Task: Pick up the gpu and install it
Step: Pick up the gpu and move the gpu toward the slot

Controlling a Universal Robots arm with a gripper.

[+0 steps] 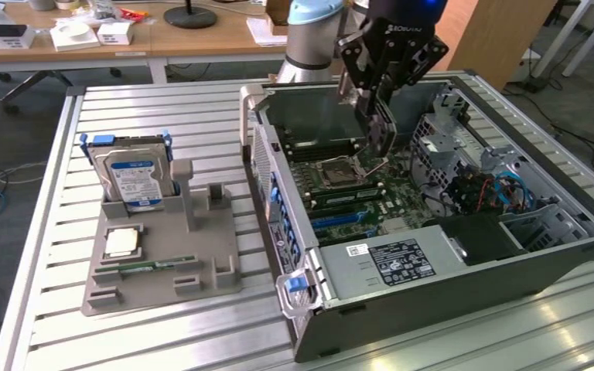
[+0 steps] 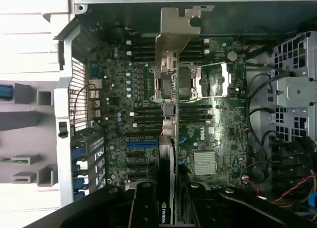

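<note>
1. Landmark: the open dark-grey metal computer case (image 1: 421, 263) lies on its side on the slatted metal tabletop (image 1: 49, 332). All positions below refer to this case.
2. Claw: the black two-fingered claw (image 1: 377, 108) hangs over the case opening, above the green motherboard (image 1: 364, 197). Its fingers (image 2: 143, 205) are part-way apart and pinch the gpu between them.
3. Task item: the gpu (image 2: 171, 114), a thin green circuit card with a black shroud and a silver metal end bracket (image 2: 174, 34), is held edge-on and clear of the motherboard. In the exterior view the gpu (image 1: 382, 131) is inside the upper part of the case opening, above the silver processor socket (image 1: 333, 171).
4. Slot: the blue expansion slot (image 2: 141, 144) on the motherboard is unoccupied. The card edge lies just beside it in the wrist view and is not lined up over it.
5. Other items: a grey moulded holder (image 1: 163, 270) stands outside the case, to the exterior view's left. It carries a silver hard drive with a blue label (image 1: 132, 178), a square silver processor chip (image 1: 121, 242) and a slim green memory stick (image 1: 158, 265).
6. Progress: pick-up is complete, because the card is off the holder and gripped. Installation is not done. The card is not seated in any slot, and the bracket is not at the rear wall of the case.
</note>
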